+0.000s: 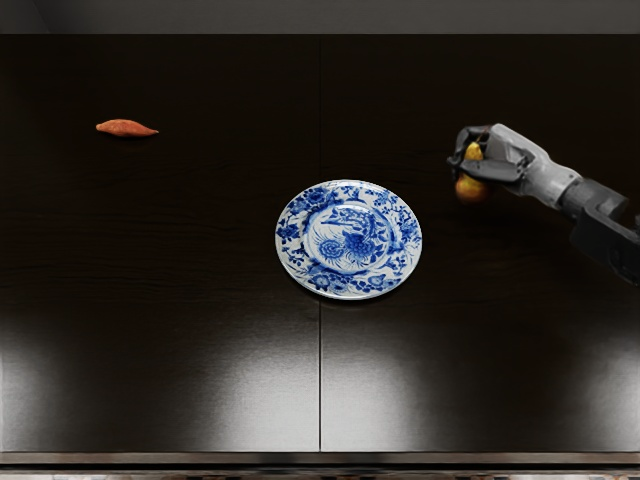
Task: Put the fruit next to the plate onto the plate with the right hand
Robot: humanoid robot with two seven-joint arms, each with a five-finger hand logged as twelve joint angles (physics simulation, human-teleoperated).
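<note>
Clasping a rounded yellow fruit (471, 189), right robot hand (497, 158), glossy round plate (348, 240)

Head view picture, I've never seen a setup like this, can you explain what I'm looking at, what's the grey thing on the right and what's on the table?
This is a simulator's render from a camera in a humanoid robot's head, looking down on a dark table. The grey thing is its right hand, on an arm entering from the right edge, fingers closed around a yellowish fruit. A blue-and-white plate lies in the middle with nothing on it. An orange tapered item lies far left. The left arm is out of view.
</note>
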